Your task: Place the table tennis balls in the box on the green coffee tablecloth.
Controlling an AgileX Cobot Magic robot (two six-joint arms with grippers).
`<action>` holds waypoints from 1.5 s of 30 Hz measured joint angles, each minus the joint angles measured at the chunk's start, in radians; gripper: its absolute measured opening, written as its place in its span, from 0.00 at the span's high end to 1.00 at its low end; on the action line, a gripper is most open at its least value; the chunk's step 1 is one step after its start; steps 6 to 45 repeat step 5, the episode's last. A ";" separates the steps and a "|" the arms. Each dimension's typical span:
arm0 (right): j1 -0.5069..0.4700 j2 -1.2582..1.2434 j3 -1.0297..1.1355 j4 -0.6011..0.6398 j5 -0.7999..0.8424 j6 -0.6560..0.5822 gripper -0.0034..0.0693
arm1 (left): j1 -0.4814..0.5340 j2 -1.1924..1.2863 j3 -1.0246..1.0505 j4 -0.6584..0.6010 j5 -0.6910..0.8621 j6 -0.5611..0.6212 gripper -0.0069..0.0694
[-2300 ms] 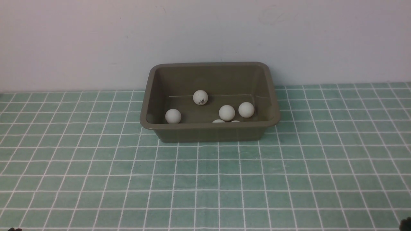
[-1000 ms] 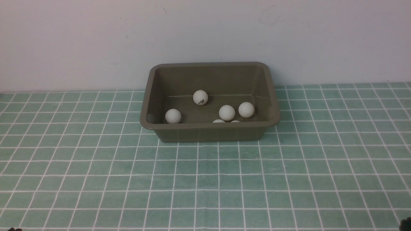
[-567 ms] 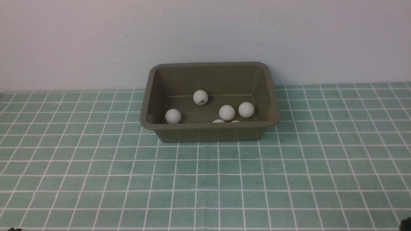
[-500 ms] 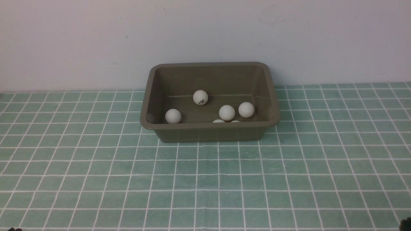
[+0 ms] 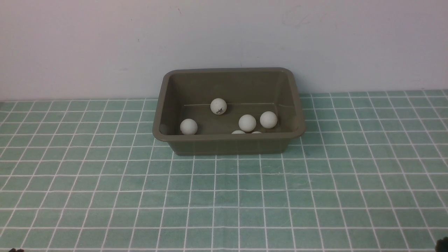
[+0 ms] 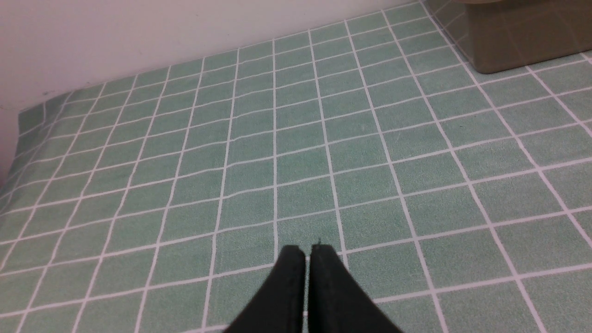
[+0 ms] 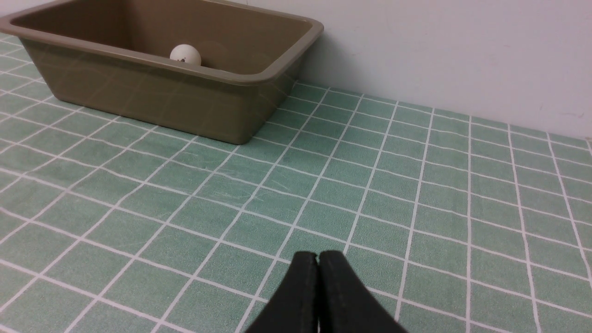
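A single green coffee tablecloth (image 5: 224, 196), mint with a white grid, covers the whole work surface and lies flat; it is soft fabric that would likely ruck if dragged, though nothing here calls for moving it. One box (image 5: 228, 142), an olive-brown plastic tub with a flared rim and sloping sides, stands on the cloth toward the back, just in front of the pale wall (image 5: 224, 35); it looks stiff and light, and the rim would be the natural place to take hold. Six table tennis balls (image 5: 247, 123) show inside the box in the front view: four in plain sight on its floor, one of them carrying a dark printed mark, and two more peeking just above the near rim; whether another sits hidden behind that rim cannot be told. No ball shows on the cloth in any view. The balls are judged very light, hard-shelled, smooth and quick to roll, so each is best pinched gently across its middle. The left gripper (image 6: 307, 252) hovers low over bare cloth well apart from the box, its dark fingers pressed together on nothing; the right gripper (image 7: 318, 258) does likewise on its own side, tips together and empty.
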 joint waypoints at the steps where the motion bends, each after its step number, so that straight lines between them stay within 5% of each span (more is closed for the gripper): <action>1: 0.000 0.000 0.000 0.000 0.000 0.000 0.97 | 0.000 0.000 0.000 0.000 0.000 0.000 0.91; 45: 0.000 0.000 0.000 0.000 0.000 0.000 0.97 | 0.000 0.000 0.000 0.000 0.000 0.000 0.91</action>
